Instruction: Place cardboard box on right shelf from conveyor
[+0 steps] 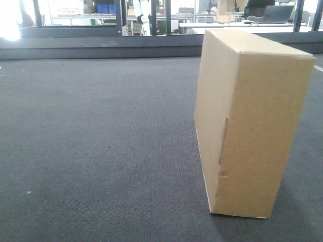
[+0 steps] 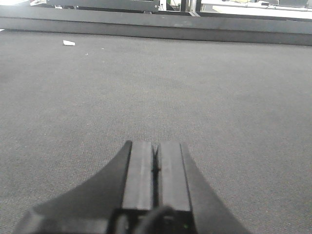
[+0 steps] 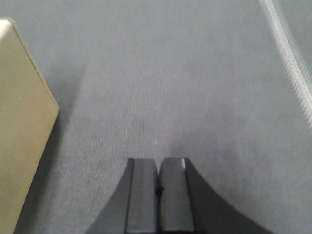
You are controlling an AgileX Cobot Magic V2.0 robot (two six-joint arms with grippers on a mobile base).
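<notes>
The plain tan cardboard box (image 1: 252, 121) stands on its narrow edge on the dark grey conveyor (image 1: 101, 151), at the right of the front view, with a short vertical tear on its left face. Its corner (image 3: 19, 136) also shows at the left edge of the right wrist view. My right gripper (image 3: 158, 163) hovers over the belt to the right of the box, shut and holding nothing. In its own view my left gripper (image 2: 156, 145) is low over bare conveyor (image 2: 146, 87), shut and empty; no box shows there. The right shelf is out of view.
A raised dark rail (image 1: 101, 48) runs along the belt's far edge, with tables and equipment behind glass beyond it. A small white scrap (image 2: 68, 43) lies on the belt near that rail. A pale streak (image 3: 290, 58) crosses the right wrist view's upper right.
</notes>
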